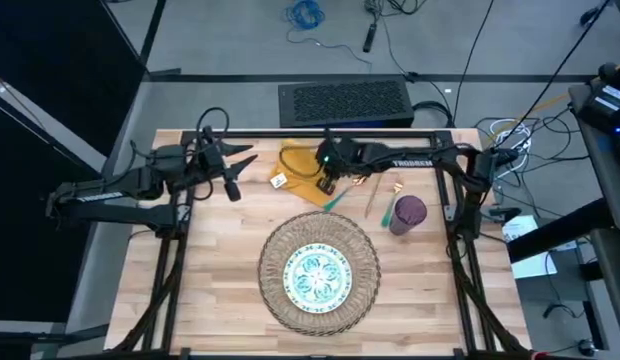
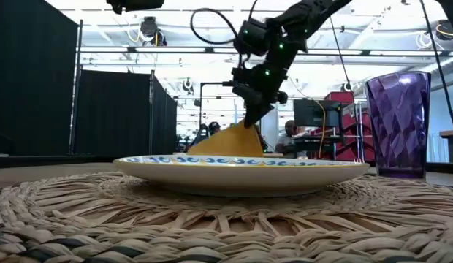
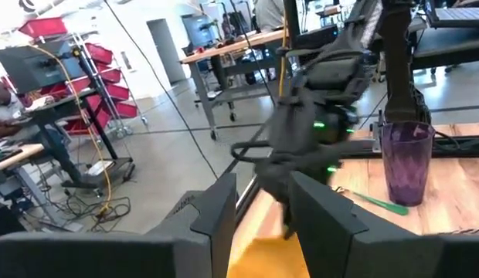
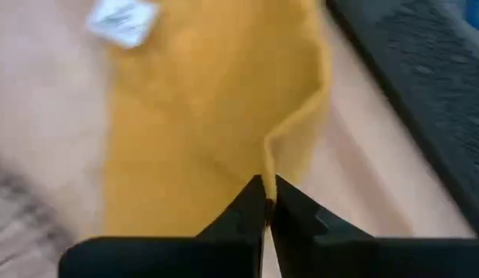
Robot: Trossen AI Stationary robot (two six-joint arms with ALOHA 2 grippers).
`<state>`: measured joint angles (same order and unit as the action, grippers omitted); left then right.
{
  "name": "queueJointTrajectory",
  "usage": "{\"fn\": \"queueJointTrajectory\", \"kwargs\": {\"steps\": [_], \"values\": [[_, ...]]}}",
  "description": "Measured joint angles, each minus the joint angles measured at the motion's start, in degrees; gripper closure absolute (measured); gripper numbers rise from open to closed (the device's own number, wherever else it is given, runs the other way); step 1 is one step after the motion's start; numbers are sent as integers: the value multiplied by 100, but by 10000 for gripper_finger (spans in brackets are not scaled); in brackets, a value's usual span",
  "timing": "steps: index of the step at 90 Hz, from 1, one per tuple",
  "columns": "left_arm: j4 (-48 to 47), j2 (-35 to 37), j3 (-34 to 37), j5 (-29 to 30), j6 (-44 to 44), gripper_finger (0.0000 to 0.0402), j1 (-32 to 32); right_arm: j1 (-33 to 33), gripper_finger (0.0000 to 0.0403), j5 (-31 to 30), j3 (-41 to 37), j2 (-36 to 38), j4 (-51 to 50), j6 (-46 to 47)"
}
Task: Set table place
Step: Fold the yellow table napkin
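Bare bench (image 1: 205, 270) left of mat (image 1: 280, 290): open passage. Mat with plate (image 1: 317, 277) fills front centre. Purple cup (image 1: 407, 214) upright right of mat, cutlery (image 1: 382, 195) just beside it. Right pincer (image 1: 326, 185) pinching lifted napkin (image 1: 300, 165) blocks back centre; left pincer (image 1: 233, 172), parted, near it.

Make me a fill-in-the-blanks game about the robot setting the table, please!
1. The right gripper is pinching the mustard-yellow cloth ____.
2. The small blue-green patterned plate sits on the big round woven straw ____.
3. The tall ribbed cup standing near the right arm is coloured ____.
4. The left gripper holds nothing, and its fingers are ____.

Missing words: napkin; mat; purple; open
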<state>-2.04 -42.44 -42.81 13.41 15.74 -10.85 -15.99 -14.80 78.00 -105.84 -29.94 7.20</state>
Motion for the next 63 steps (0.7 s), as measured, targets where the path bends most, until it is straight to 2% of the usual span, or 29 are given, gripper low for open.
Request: {"fn": "queueJointTrajectory", "kwargs": {"steps": [27, 39, 51, 63], "values": [[2, 0, 0, 0, -41, 295, 0, 648, 403, 11, 0, -240, -269, 234], [1, 0, 0, 1, -128, 295, 0, 874, 403, 276, 2, -596, -213, 250], [-20, 0, 0, 2, -183, 295, 0, 1015, 403, 318, -2, -925, -196, 264], [-51, 0, 0, 2, -194, 295, 0, 998, 403, 233, -2, -930, 125, 254]]}}
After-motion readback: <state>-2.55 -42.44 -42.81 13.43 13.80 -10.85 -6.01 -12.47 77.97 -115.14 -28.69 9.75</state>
